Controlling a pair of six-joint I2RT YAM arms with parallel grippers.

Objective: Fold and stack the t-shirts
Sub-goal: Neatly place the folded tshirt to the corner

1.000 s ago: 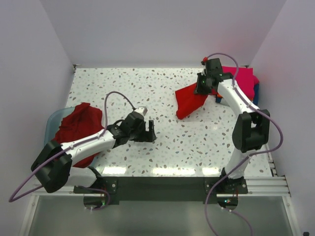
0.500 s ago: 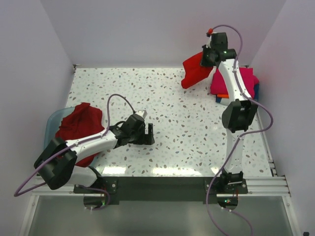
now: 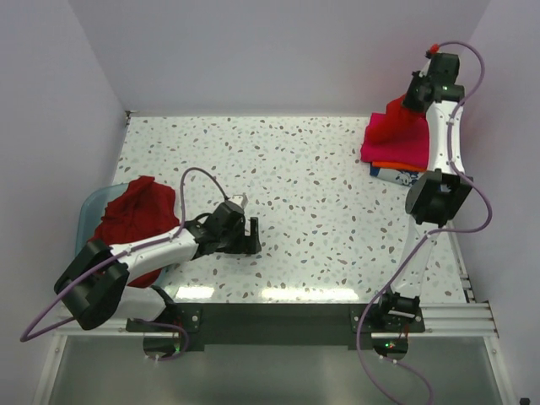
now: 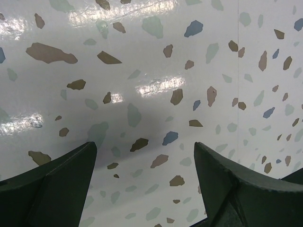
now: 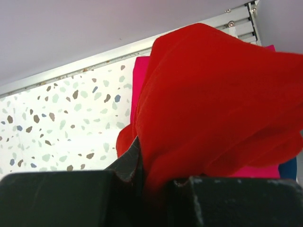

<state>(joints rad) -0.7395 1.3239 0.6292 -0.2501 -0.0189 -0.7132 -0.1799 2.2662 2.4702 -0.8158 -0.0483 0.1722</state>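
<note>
A red shirt is pinched in the closed jaws of the right gripper, raised at the far right corner of the table. The shirt is hung bunched over a folded stack of pink, orange and white-blue shirts. The left gripper is held low over the table near the front, fingers spread wide around nothing. A crumpled red heap is seen in a teal tub at the left edge

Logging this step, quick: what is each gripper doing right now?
Left gripper: open, holding nothing.
Right gripper: closed on the red t-shirt.
</note>
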